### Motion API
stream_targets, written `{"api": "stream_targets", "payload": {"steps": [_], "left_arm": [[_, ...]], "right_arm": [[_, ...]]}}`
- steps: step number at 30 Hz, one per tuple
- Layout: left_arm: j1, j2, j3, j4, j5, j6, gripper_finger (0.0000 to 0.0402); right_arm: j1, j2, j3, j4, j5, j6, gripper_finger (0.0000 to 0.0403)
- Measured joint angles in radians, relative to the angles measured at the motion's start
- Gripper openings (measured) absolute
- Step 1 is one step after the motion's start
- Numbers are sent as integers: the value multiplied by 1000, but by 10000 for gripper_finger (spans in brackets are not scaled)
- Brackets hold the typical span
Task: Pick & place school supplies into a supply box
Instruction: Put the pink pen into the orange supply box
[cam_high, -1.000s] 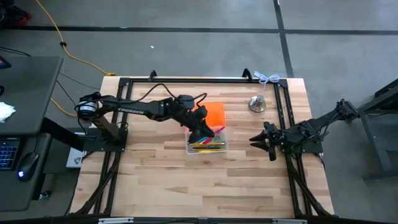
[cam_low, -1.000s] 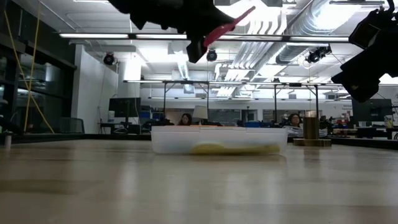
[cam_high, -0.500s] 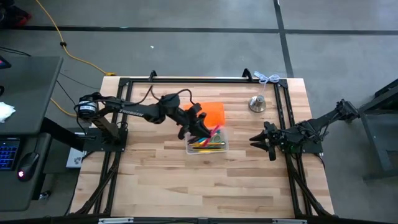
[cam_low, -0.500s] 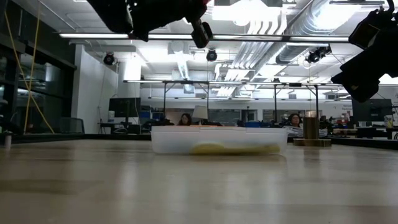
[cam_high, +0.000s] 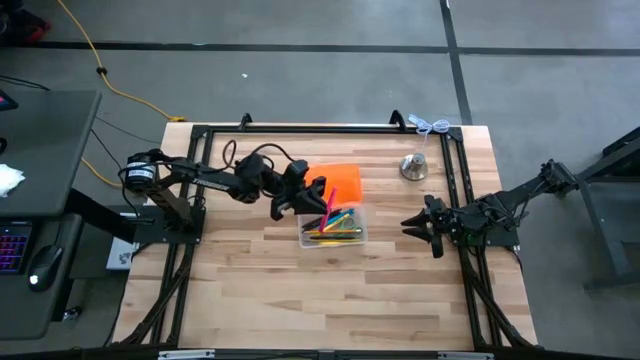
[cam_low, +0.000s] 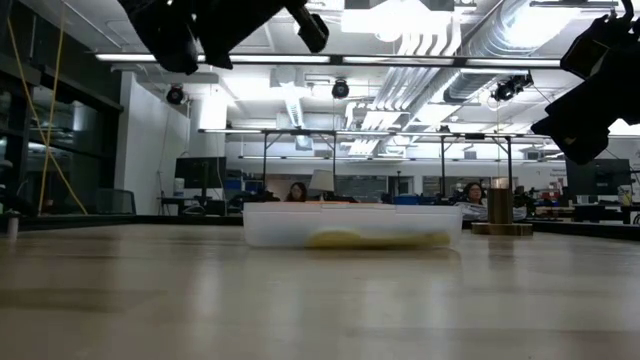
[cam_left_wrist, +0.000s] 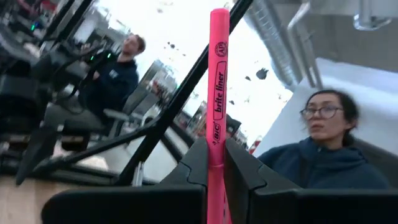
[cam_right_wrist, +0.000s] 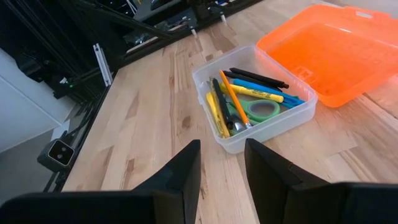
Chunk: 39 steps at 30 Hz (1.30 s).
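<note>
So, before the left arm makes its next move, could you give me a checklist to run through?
1. Pink highlighter clamped in the left gripper: ok.
2. Supply box open, orange lid flipped aside: ok.
3. Room left among the pens in the box: ok.
4. Left gripper centred over the box: not ok, it is towards the box's left end.
5. Right gripper open, waiting at the table's right side: ok.
6. Silver bell away from the box: ok.

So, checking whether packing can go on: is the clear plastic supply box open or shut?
Open. The clear plastic supply box shows pens inside, with its bright orange lid lying flat beside it.
</note>
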Motion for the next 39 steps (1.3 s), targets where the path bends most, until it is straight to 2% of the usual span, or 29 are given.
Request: {"api": "stream_targets", "payload": {"steps": [7,13,27,29,32,39], "left_arm": [[0,0,-26,207,-18,-49,56],[-2,0,-31,314,-37,-78,56],[-2,0,-31,317,-43,-99,56],[-2,0,-31,308,-51,-98,56],[-2,0,-30,201,-70,-91,56],[-2,1,-30,-8,-178,-77,56]], "right_arm": [[0,0,0,0,0,0,103],[0,0,0,0,0,0,103],[0,0,0,-11,0,-2,103],[0,0,0,-11,0,-2,103],[0,0,0,-12,0,-2,103],[0,0,0,-13,1,-2,103]]}}
